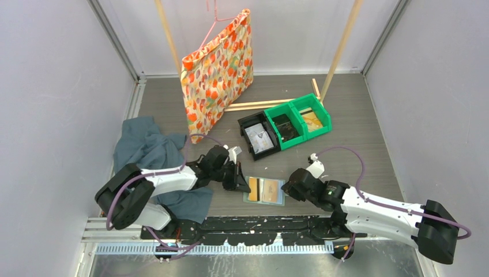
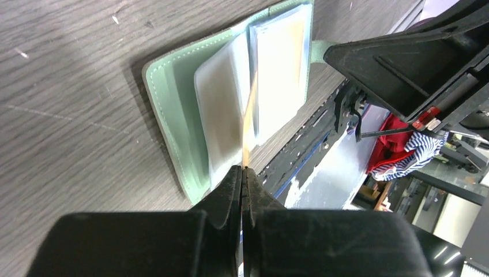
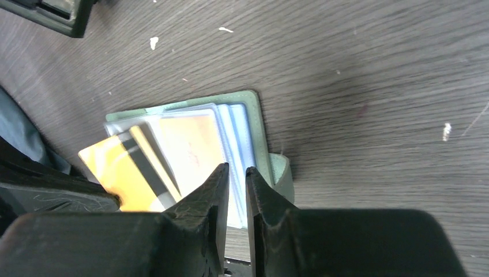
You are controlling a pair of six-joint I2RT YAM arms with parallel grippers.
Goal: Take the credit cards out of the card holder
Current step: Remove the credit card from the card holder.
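The sage-green card holder (image 1: 265, 190) lies open on the table between the arms, its clear sleeves fanned out. My left gripper (image 2: 244, 168) is shut on the edge of a yellow credit card (image 3: 115, 170) with a black stripe. That card juts out of the holder's (image 3: 256, 115) left side, its far end still under a sleeve. A paler orange card (image 3: 190, 144) sits in a sleeve. My right gripper (image 3: 236, 167) rests its tips on the holder's right half, jaws a narrow gap apart, nothing clamped between them.
Two joined green bins (image 1: 303, 121) and a black bin (image 1: 258, 137) stand behind the holder. A dark teal cloth (image 1: 147, 153) lies at the left under my left arm. A patterned bag (image 1: 218, 72) hangs at the back. The black rail (image 1: 259, 228) runs close in front of the holder's near edge.
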